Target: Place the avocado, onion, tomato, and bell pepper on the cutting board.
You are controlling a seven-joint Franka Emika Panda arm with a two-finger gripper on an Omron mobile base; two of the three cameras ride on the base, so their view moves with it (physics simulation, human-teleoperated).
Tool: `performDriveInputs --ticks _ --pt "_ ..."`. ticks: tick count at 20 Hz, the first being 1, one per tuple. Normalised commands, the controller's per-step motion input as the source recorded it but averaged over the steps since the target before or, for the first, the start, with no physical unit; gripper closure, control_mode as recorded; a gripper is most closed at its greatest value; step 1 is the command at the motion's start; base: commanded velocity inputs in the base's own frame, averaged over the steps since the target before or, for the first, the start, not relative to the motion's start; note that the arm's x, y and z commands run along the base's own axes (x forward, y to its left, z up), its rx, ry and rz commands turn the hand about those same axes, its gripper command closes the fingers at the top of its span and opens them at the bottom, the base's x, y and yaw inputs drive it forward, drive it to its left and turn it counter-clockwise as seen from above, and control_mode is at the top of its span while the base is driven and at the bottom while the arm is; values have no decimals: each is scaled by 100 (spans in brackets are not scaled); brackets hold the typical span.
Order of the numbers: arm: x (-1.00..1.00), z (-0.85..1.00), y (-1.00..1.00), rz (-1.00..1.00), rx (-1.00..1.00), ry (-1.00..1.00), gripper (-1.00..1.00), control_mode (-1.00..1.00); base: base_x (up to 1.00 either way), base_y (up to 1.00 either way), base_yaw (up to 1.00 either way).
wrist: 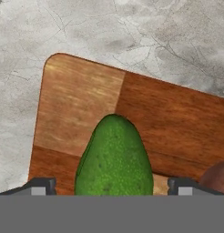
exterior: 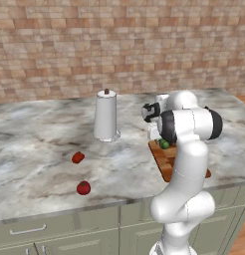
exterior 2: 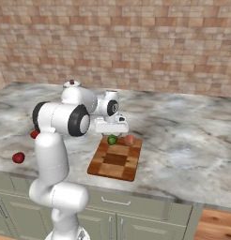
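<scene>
I see my jaws spread wide, one tip on each side of the avocado (wrist: 114, 157), which lies on the cutting board (wrist: 82, 104) right between them, with gaps to both tips. The onion (exterior 2: 129, 139) sits on the board just beside the avocado. The bell pepper (exterior: 78, 157) and tomato (exterior: 83, 188) lie well away on the marble tabletop (exterior: 40, 144).
</scene>
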Motion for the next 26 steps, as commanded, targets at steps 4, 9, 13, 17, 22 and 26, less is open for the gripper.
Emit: performDriveInputs --ticks 4,9,13,17,22,26 --pt "-2 0 0 0 0 -2 -100 -100 0 0 0" --pt "-35 37 0 3 0 -13 -100 -100 0 0 0" --pt "-48 57 0 2 3 -20 -100 -100 0 0 0" --pt "-54 54 4 0 4 -20 -100 -100 0 0 0" --pt "-54 37 32 0 3 -14 -100 -100 0 0 0" --pt "-33 22 63 0 1 -9 -100 -100 0 0 0"
